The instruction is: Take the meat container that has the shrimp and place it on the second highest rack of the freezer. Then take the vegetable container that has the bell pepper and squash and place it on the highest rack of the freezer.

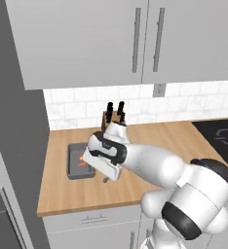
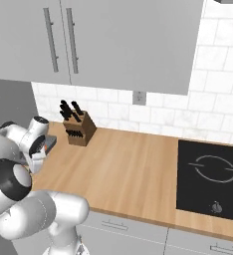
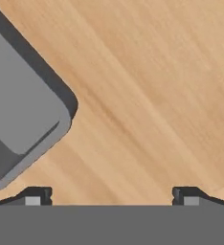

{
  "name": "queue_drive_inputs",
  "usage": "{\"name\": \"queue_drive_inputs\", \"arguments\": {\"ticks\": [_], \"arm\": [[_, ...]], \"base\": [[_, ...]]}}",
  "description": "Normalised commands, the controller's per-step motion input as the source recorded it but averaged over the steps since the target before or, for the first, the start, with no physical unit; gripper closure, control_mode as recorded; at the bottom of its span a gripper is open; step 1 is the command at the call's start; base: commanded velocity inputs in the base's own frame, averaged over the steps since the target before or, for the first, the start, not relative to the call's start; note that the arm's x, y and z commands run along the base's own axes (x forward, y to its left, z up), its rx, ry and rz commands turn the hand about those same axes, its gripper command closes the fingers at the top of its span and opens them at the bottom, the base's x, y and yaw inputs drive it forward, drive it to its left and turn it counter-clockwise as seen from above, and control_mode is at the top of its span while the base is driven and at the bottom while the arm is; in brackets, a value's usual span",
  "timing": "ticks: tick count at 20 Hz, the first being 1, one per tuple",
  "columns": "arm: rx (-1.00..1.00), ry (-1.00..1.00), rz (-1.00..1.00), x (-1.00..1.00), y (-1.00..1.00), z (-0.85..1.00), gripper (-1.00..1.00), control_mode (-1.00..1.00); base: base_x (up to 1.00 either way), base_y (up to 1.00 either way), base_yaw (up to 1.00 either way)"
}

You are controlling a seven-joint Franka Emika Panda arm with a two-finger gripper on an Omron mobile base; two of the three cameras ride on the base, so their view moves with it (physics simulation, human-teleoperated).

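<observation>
The meat container (image 1: 76, 164) is a dark grey tray on the wooden counter at its left end, with the small orange-red shrimp (image 1: 82, 158) inside. My gripper (image 1: 104, 179) hangs low over the counter just right of the tray, pointing down. In the hand view my gripper (image 3: 111, 197) is open, its fingertips (image 3: 35, 196) wide apart with bare wood between them, and a rounded corner of the meat container (image 3: 23, 110) lies off to the left. The freezer (image 1: 16, 146) is the tall grey cabinet left of the counter. The vegetable container and the racks are out of view.
A knife block (image 1: 113, 116) stands against the tiled wall behind the tray and appears as the knife block (image 2: 78, 128) from the other side. A black cooktop (image 2: 213, 174) is set into the counter at the right. Wall cupboards (image 1: 86, 39) hang overhead.
</observation>
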Motion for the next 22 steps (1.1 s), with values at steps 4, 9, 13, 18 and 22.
{"name": "queue_drive_inputs", "arguments": {"ticks": [4,9,13,18,22], "arm": [[-0.11,0.0,-0.11,0.43,0.18,-0.38,-1.0,-1.0],[-0.05,0.0,-0.08,0.34,0.0,-0.44,-1.0,-1.0],[-0.04,0.0,-0.04,0.19,0.0,-0.46,-1.0,-1.0],[-0.06,0.0,-0.03,0.08,0.03,-0.47,1.0,-1.0],[-0.03,0.0,-0.01,0.01,0.03,-0.28,1.0,-1.0]], "base": [[0.0,0.0,0.0],[0.0,0.0,0.0],[0.0,0.0,0.0],[0.0,0.0,0.0],[0.0,0.0,0.0]]}}
